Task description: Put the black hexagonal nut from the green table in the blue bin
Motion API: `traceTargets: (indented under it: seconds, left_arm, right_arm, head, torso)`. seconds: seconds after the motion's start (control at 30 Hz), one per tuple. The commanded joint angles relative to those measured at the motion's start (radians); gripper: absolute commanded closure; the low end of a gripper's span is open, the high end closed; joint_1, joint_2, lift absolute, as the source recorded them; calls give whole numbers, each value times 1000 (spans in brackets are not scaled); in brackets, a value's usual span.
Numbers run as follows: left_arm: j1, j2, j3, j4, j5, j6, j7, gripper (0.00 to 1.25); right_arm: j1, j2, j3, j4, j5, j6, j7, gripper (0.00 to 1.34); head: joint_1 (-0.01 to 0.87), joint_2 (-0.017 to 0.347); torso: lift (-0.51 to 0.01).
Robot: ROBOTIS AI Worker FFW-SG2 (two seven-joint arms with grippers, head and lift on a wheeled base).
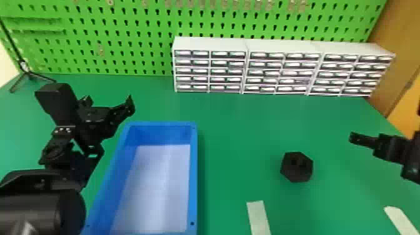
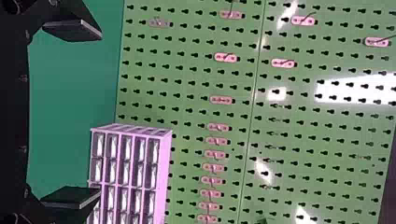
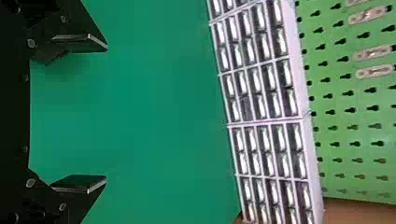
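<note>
The black hexagonal nut lies on the green table, right of the blue bin. My right gripper is up and to the right of the nut in the head view, apart from it. In the right wrist view my right gripper stands open, nothing between its fingers. My left gripper is beyond the bin's far left corner in the head view. Seen from its own wrist, the left gripper is open and holds nothing.
White drawer cabinets line the back of the table before a green pegboard. Two pale strips, one at the front and one at the right, lie near the front edge. A black stand is at the back left.
</note>
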Motion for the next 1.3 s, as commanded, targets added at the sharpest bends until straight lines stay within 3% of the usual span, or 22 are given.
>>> traceTargets:
  seconds: [0.0,0.27,0.77,1.07,1.27]
  left_arm:
    - [0,-1,-1,0,0,0,0,111]
    - [0,1,0,0,0,0,0,111]
    - [-1,-1,-4,0,0,0,0,111]
    - [-1,-1,-4,0,0,0,-3,111]
    - [-5,1,-4,0,0,0,-6,111]
  right_arm:
    - [-29,-16,41,-39,48,135,0,283]
    - [-47,-36,109,-66,62,281,0,283]
    - [-49,-11,140,-155,145,294,0,285]
    - [-39,19,150,-172,149,294,0,285]
    - [-36,24,167,-172,163,294,0,285]
  head:
    - [692,8]
    - [692,8]
    - [692,8]
    - [692,8]
    - [692,8]
  torso:
    - [-97]
    - [-97]
    - [-97]
    - [-97]
    - [-97]
